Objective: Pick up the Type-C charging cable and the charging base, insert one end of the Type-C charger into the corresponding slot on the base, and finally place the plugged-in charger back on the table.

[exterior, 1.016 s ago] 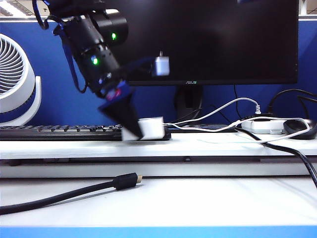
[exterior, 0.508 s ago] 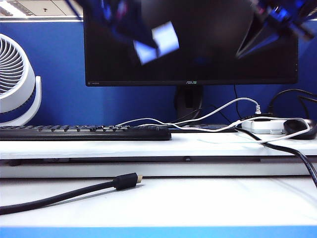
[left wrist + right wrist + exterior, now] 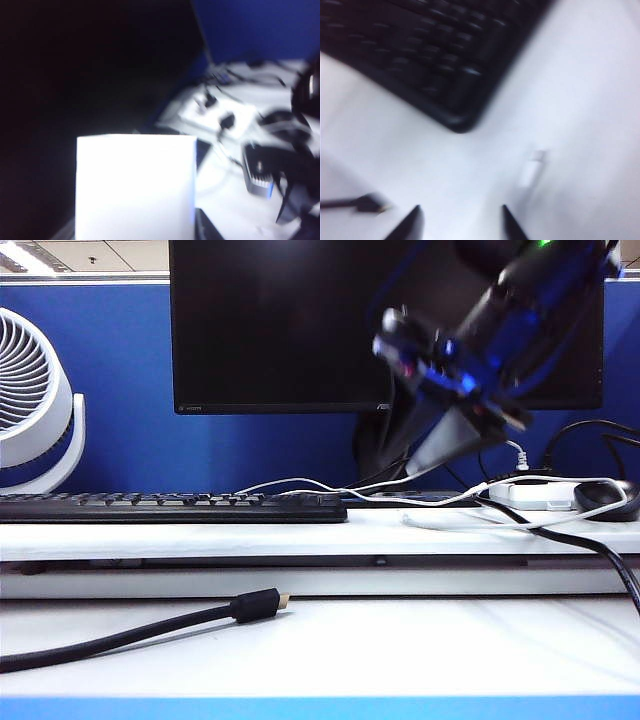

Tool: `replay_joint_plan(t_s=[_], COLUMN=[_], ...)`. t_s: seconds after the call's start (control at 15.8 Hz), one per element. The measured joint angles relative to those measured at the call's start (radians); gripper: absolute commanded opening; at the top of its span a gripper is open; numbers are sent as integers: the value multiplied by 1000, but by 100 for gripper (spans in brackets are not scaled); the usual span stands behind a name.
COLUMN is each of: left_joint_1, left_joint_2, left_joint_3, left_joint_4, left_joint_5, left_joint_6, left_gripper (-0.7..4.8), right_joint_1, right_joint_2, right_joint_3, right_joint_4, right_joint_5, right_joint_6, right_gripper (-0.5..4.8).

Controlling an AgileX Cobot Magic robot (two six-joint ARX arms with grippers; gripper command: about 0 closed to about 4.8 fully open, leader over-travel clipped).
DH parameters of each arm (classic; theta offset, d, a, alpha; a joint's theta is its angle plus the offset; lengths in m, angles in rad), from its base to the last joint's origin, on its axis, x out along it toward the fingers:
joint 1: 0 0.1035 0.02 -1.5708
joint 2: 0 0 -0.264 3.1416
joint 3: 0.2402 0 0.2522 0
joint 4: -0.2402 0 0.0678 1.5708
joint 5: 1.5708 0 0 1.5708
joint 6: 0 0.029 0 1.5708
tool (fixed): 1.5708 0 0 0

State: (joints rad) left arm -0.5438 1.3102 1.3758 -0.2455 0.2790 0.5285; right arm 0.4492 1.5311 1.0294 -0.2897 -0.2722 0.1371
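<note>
One arm shows in the exterior view: right gripper (image 3: 425,465) descends over the table (image 3: 300,535) near the Type-C charging cable (image 3: 300,483); left wrist view: charging base (image 3: 135,185) held aloft; right wrist view: fingers (image 3: 412,222) wide, empty above plug; insertion remains.

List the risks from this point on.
1. The right gripper, jaws open above the table, has the plug of the Type-C charging cable off to one side of its gap; a straight descent may miss.
2. The charging base, in the left gripper, fills much of the left wrist view with no slot showing; alignment could be hard.
</note>
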Motion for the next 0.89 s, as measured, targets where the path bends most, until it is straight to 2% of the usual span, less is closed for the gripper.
replay_joint_plan(t_s=[0.19,0.44,0.89], left_joint_1=[0,0,0], left_joint_2=[-43,-49,-50], left_joint_3=[0,1,1], left_joint_4=[47,47,47], left_joint_5=[-30,-30,-30], left_joint_6=[-55,-74,-74], left_gripper=[268,268,268], right_joint_1=[0,2,5], right_joint_2=[40,66,143], right_joint_3=[0,5,10], right_joint_4=[33,96,113], right_joint_5=[90,93,96], right_joint_6=[63,82,96], right_gripper=[234,234,228])
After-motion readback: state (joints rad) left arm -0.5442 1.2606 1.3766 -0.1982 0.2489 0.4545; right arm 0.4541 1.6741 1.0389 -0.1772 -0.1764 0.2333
